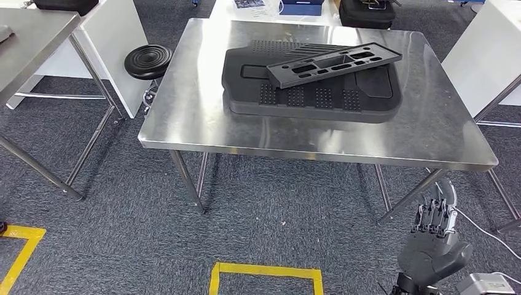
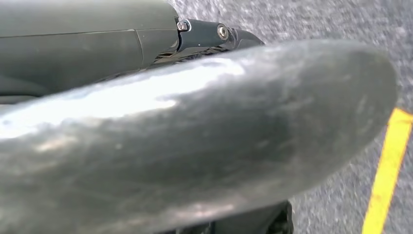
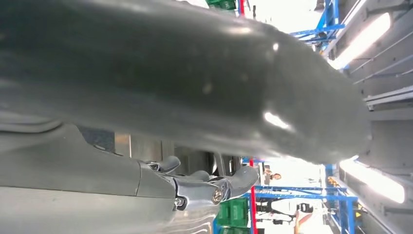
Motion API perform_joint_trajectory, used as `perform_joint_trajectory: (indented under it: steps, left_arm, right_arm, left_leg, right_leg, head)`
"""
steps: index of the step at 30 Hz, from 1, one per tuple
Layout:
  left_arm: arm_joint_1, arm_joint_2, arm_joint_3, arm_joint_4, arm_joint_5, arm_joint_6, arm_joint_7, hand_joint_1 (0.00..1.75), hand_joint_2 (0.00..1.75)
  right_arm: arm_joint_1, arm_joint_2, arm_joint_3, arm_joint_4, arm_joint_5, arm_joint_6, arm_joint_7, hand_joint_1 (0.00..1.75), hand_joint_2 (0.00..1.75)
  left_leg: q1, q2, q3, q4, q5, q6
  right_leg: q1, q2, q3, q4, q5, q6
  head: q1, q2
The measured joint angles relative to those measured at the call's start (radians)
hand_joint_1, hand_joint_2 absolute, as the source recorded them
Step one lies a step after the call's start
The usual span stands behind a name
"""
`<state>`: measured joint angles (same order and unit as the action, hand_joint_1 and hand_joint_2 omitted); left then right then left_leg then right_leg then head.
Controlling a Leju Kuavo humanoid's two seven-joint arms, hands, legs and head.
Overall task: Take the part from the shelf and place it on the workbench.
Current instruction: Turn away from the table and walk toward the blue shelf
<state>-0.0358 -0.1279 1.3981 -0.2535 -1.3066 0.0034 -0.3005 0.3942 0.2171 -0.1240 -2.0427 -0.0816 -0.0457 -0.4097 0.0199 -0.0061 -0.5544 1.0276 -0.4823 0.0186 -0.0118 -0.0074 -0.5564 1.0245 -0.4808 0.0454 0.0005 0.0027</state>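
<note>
A steel workbench (image 1: 196, 117) takes up the middle and upper part of the head view, its near edge running across the frame just above centre. On it, toward the upper middle, lies a large black moulded tray (image 1: 310, 95), and the part (image 1: 335, 63) — a long dark slotted panel — rests tilted across the tray's top, well in from every table edge. Bare steel stays open to the left of the tray and along the near edge. Grey carpet (image 1: 123, 209) spreads below the bench, with yellow floor tape (image 1: 265, 270) at the bottom centre and lower left. A black round stool (image 1: 148, 61) stands just off the bench's left edge, beside a second steel table (image 1: 31, 43) at upper left. The right hand (image 1: 435, 236) rises at lower right below the bench edge, fingers extended and apart, holding nothing. The left wrist view shows the left hand (image 2: 195, 141) close up over carpet — whether its fingers are released or clenched cannot be told. The right wrist view adds distant blue racking (image 3: 336, 19).
</note>
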Motion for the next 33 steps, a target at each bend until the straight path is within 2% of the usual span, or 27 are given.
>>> perform_joint_trajectory:
  steps: [1, 3, 4, 5, 6, 7, 8, 9, 10, 11, 12, 14, 15, 16, 17, 18, 19, 20, 21, 22, 24, 25, 26, 29, 30, 31, 33]
  left_arm:
    - [0.0, 0.0, 0.0, 0.0, 0.0, 0.0, 0.0, 0.0, 0.0]
    - [0.0, 0.0, 0.0, 0.0, -0.001, -0.001, -0.001, 0.0, 0.0]
    - [0.0, 0.0, 0.0, 0.0, -0.001, -0.001, -0.002, 0.0, 0.0]
    - [0.0, 0.0, 0.0, 0.0, -0.002, -0.002, -0.002, 0.0, 0.0]
    - [0.0, 0.0, 0.0, 0.0, -0.002, -0.002, -0.002, 0.0, 0.0]
    - [0.0, 0.0, 0.001, 0.0, -0.003, -0.003, -0.002, 0.0, 0.0]
    - [0.0, 0.0, 0.001, 0.0, -0.003, -0.003, -0.002, 0.0, 0.0]
    - [0.0, 0.0, 0.001, 0.0, -0.004, -0.004, -0.002, 0.0, 0.0]
    - [0.0, 0.0, 0.002, 0.0, -0.004, -0.004, -0.003, 0.0, 0.0]
    - [0.0, 0.0, 0.004, 0.0, -0.005, -0.004, -0.003, 0.0, 0.0]
    - [0.0, 0.0, 0.006, 0.0, -0.005, -0.004, -0.003, 0.0, 0.0]
    - [0.001, 0.0, 0.01, 0.0, -0.006, -0.004, -0.004, 0.0, 0.0]
    - [0.002, 0.0, 0.011, 0.0, -0.007, -0.004, -0.005, 0.0, 0.0]
    - [0.002, 0.001, 0.011, 0.0, -0.008, -0.003, -0.005, 0.0, 0.0]
    - [0.003, 0.001, 0.012, 0.0, -0.009, -0.004, -0.006, 0.0, 0.0]
    - [0.003, 0.001, 0.012, 0.0, -0.009, -0.004, -0.006, 0.0, 0.0]
    - [0.003, 0.001, 0.012, 0.0, -0.01, -0.004, -0.006, 0.0, 0.0]
    - [0.003, 0.001, 0.013, 0.0, -0.01, -0.004, -0.006, 0.0, 0.0]
    - [0.004, 0.0, 0.013, 0.0, -0.01, -0.004, -0.006, 0.0, 0.0]
    - [0.004, 0.001, 0.013, 0.0, -0.01, -0.004, -0.006, 0.0, 0.0]
    - [0.003, 0.002, 0.013, 0.0, -0.01, -0.004, -0.006, 0.0, 0.0]
    - [0.002, 0.002, 0.013, 0.0, -0.01, -0.004, -0.006, 0.0, 0.0]
    - [0.002, 0.002, 0.013, 0.0, -0.01, -0.004, -0.006, 0.0, 0.0]
    - [0.001, 0.002, 0.013, 0.0, -0.01, -0.004, -0.007, 0.0, 0.0]
    - [0.0, 0.002, 0.013, 0.0, -0.01, -0.004, -0.007, 0.0, 0.0]
    - [-0.001, 0.003, 0.013, 0.0, -0.01, -0.004, -0.007, 0.0, 0.0]
    - [-0.002, 0.003, 0.014, 0.0, -0.01, -0.004, -0.007, 0.0, 0.0]
  right_arm:
    - [0.0, 0.0, -0.004, 0.002, 0.001, 0.0, 0.001, 0.0, 0.0]
    - [-0.001, 0.002, -0.015, 0.012, 0.007, 0.0, 0.008, 0.0, 0.0]
    - [-0.001, 0.004, -0.021, 0.019, 0.013, -0.002, 0.012, 0.0, 0.0]
    - [-0.001, 0.006, -0.028, 0.027, 0.025, -0.004, 0.017, 0.0, 0.0]
    - [-0.001, 0.007, -0.035, 0.035, 0.042, -0.01, 0.02, 0.0, 0.0]
    - [-0.001, 0.01, -0.044, 0.043, 0.065, -0.016, 0.023, 0.0, 0.0]
    - [-0.002, 0.013, -0.052, 0.051, 0.09, -0.021, 0.025, 0.0, 0.0]
    - [-0.003, 0.016, -0.06, 0.06, 0.11, -0.023, 0.028, 0.0, 0.0]
    - [-0.005, 0.021, -0.068, 0.068, 0.124, -0.022, 0.03, 0.0, 0.0]
    - [-0.005, 0.025, -0.076, 0.075, 0.13, -0.019, 0.031, 0.0, 0.0]
    - [-0.006, 0.029, -0.083, 0.082, 0.132, -0.016, 0.032, 0.0, 0.0]
    - [-0.006, 0.036, -0.097, 0.09, 0.132, -0.014, 0.032, 0.0, 0.0]
    - [-0.005, 0.041, -0.102, 0.094, 0.132, -0.013, 0.032, 0.0, 0.0]
    - [-0.005, 0.045, -0.107, 0.096, 0.132, -0.012, 0.032, 0.0, 0.0]
    - [-0.005, 0.049, -0.111, 0.098, 0.132, -0.009, 0.032, 0.0, 0.0]
    - [-0.005, 0.052, -0.114, 0.101, 0.132, -0.007, 0.032, 0.0, 0.0]
    - [-0.004, 0.054, -0.117, 0.103, 0.132, -0.005, 0.032, 0.0, 0.0]
    - [-0.005, 0.057, -0.119, 0.105, 0.132, -0.004, 0.032, 0.0, 0.0]
    - [-0.004, 0.058, -0.122, 0.107, 0.132, -0.004, 0.032, 0.0, 0.0]
    - [-0.004, 0.06, -0.124, 0.109, 0.132, -0.003, 0.032, 0.0, 0.0]
    - [-0.005, 0.063, -0.129, 0.111, 0.132, -0.003, 0.032, 0.0, 0.0]
    - [-0.005, 0.064, -0.131, 0.112, 0.132, -0.002, 0.032, 0.0, 0.0]
    - [-0.005, 0.065, -0.133, 0.112, 0.132, -0.002, 0.032, 0.0, 0.0]
    - [-0.005, 0.067, -0.135, 0.112, 0.132, 0.002, 0.032, 0.0, 0.0]
    - [-0.005, 0.068, -0.136, 0.112, 0.133, 0.003, 0.032, 0.0, 0.0]
    - [-0.006, 0.068, -0.138, 0.112, 0.134, 0.005, 0.032, 0.0, 0.0]
    - [-0.007, 0.068, -0.141, 0.112, 0.136, 0.007, 0.032, 0.0, 0.0]
  left_leg:
    - [0.001, 0.001, -0.007, -0.003, 0.007, 0.008]
    - [0.0, 0.002, -0.024, -0.003, 0.02, 0.016]
    - [0.0, 0.002, -0.033, -0.002, 0.026, 0.017]
    - [-0.001, 0.002, -0.042, -0.002, 0.032, 0.016]
    - [-0.001, 0.002, -0.048, -0.002, 0.038, 0.015]
    - [-0.001, 0.001, -0.054, -0.002, 0.043, 0.012]
    - [0.0, 0.001, -0.057, -0.002, 0.049, 0.008]
    - [-0.002, 0.001, -0.059, -0.003, 0.054, 0.003]
    - [-0.003, 0.001, -0.061, -0.003, 0.058, -0.003]
    - [-0.004, 0.001, -0.061, -0.004, 0.063, -0.01]
    - [-0.005, 0.001, -0.061, -0.006, 0.068, -0.016]
    - [-0.002, 0.002, -0.064, -0.006, 0.071, -0.029]
    - [-0.001, 0.002, -0.071, 0.009, 0.055, -0.033]
    - [0.0, 0.002, -0.084, 0.043, 0.025, -0.035]
    - [0.001, 0.002, -0.105, 0.098, -0.019, -0.036]
    - [0.001, 0.002, -0.128, 0.165, -0.063, -0.038]
    - [0.001, 0.002, -0.146, 0.227, -0.095, -0.039]
    - [0.001, 0.002, -0.153, 0.264, -0.11, -0.04]
    - [0.001, 0.002, -0.14, 0.263, -0.105, -0.04]
    - [0.001, 0.002, -0.107, 0.223, -0.084, -0.038]
    - [0.0, 0.002, -0.02, 0.09, -0.039, -0.032]
    - [-0.002, 0.002, 0.008, 0.041, -0.027, -0.028]
    - [-0.004, 0.001, 0.019, 0.016, -0.023, -0.023]
    - [-0.009, 0.002, 0.008, 0.005, -0.009, -0.002]
    - [-0.007, 0.004, 0.003, 0.002, -0.001, 0.007]
    - [-0.005, 0.005, -0.004, -0.002, 0.007, 0.014]
    - [-0.003, 0.006, -0.024, -0.003, 0.023, 0.022]
  right_leg:
    - [-0.001, 0.001, -0.021, 0.04, -0.024, -0.002]
    - [-0.003, 0.002, -0.078, 0.168, -0.088, -0.008]
    - [-0.003, 0.002, -0.1, 0.222, -0.109, -0.008]
    - [-0.004, 0.002, -0.106, 0.246, -0.116, -0.004]
    - [-0.004, 0.002, -0.093, 0.231, -0.108, 0.003]
    - [-0.004, 0.002, -0.057, 0.174, -0.088, 0.012]
    - [-0.005, 0.002, -0.009, 0.094, -0.065, 0.017]
    - [-0.003, 0.003, 0.03, 0.025, -0.046, 0.018]
    - [0.0, 0.003, 0.057, -0.025, -0.032, 0.015]
    - [0.003, 0.004, 0.065, -0.045, -0.025, 0.009]
    - [0.007, 0.005, 0.061, -0.043, -0.021, 0.002]
    - [0.004, 0.005, 0.055, -0.045, -0.009, -0.013]
    - [0.001, 0.004, 0.053, -0.046, -0.002, -0.022]
    - [-0.003, 0.003, 0.05, -0.048, 0.006, -0.031]
    - [-0.004, 0.002, 0.047, -0.047, 0.012, -0.037]
    - [-0.002, 0.002, 0.04, -0.046, 0.017, -0.041]
    - [0.0, 0.001, 0.033, -0.044, 0.021, -0.043]
    - [0.001, 0.001, 0.026, -0.041, 0.024, -0.042]
    - [0.002, 0.001, 0.02, -0.038, 0.026, -0.042]
    - [0.003, 0.001, 0.016, -0.034, 0.028, -0.041]
    - [0.006, 0.001, 0.009, -0.023, 0.028, -0.04]
    - [0.008, 0.001, 0.004, -0.018, 0.029, -0.037]
    - [0.01, 0.001, -0.001, -0.015, 0.031, -0.032]
    - [0.008, 0.002, -0.013, -0.011, 0.039, -0.012]
    - [0.007, 0.003, -0.021, -0.001, 0.029, -0.009]
    - [0.007, 0.004, -0.036, 0.028, 0.006, -0.009]
    - [0.003, 0.005, -0.084, 0.142, -0.065, -0.014]
  head:
    - [0.002, 0.0]
    - [0.005, 0.0]
    - [0.005, 0.0]
    - [0.004, 0.0]
    - [0.005, 0.0]
    - [0.005, 0.0]
    - [0.005, 0.0]
    - [0.005, 0.0]
    - [0.004, 0.0]
    - [0.004, 0.0]
    - [0.003, 0.0]
    - [0.002, 0.0]
    - [0.001, 0.0]
    - [0.0, 0.0]
    - [-0.001, 0.0]
    - [-0.001, 0.0]
    - [-0.001, 0.0]
    - [-0.001, 0.0]
    - [-0.001, 0.0]
    - [-0.001, 0.0]
    - [-0.002, 0.0]
    - [-0.001, 0.0]
    - [0.0, 0.0]
    - [-0.001, 0.0]
    - [0.0, 0.0]
    - [0.002, 0.0]
    - [0.005, 0.0]
